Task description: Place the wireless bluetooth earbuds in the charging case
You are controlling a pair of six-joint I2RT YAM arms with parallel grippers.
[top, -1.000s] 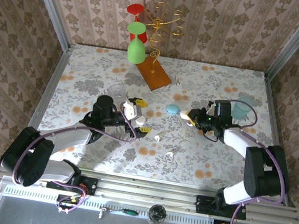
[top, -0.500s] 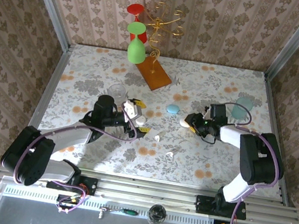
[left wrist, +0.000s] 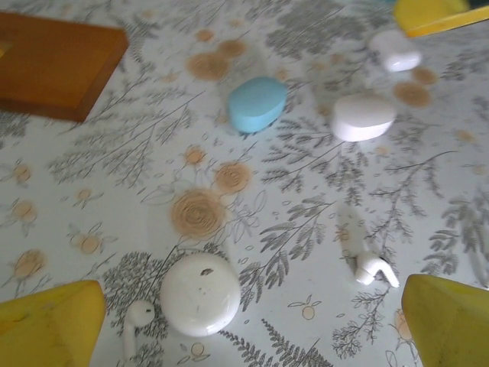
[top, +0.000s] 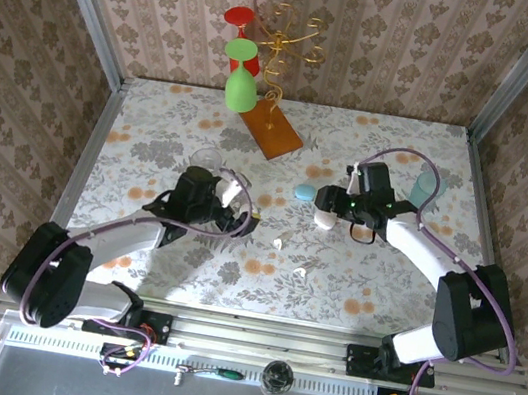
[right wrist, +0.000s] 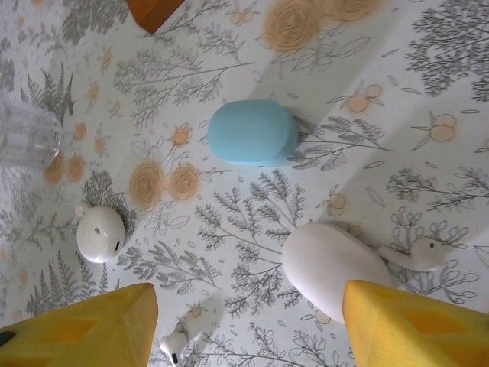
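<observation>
The wireless bluetooth earbuds lie loose on the worktop. The first earbud [right wrist: 419, 253] is touching or just beside the white pebble case [right wrist: 328, 261], which sits next to the blue case [right wrist: 252, 131] on the right pincer's side. The second earbud [right wrist: 177, 342] is further from the blue case, towards the arms. The third earbud [right wrist: 80, 209] rests against the round white case [right wrist: 99, 233], well left of the blue case.

The right pincer [right wrist: 244, 336] is spread apart and empty, and so is the left pincer [left wrist: 248, 325]. All three cases look shut, so an earbud brought over now would probably have nowhere to seat. These buds are tiny and glossy, so an off-centre pinch could flick one away. A finger brushing the pebble case may also knock its neighbour aside.
</observation>
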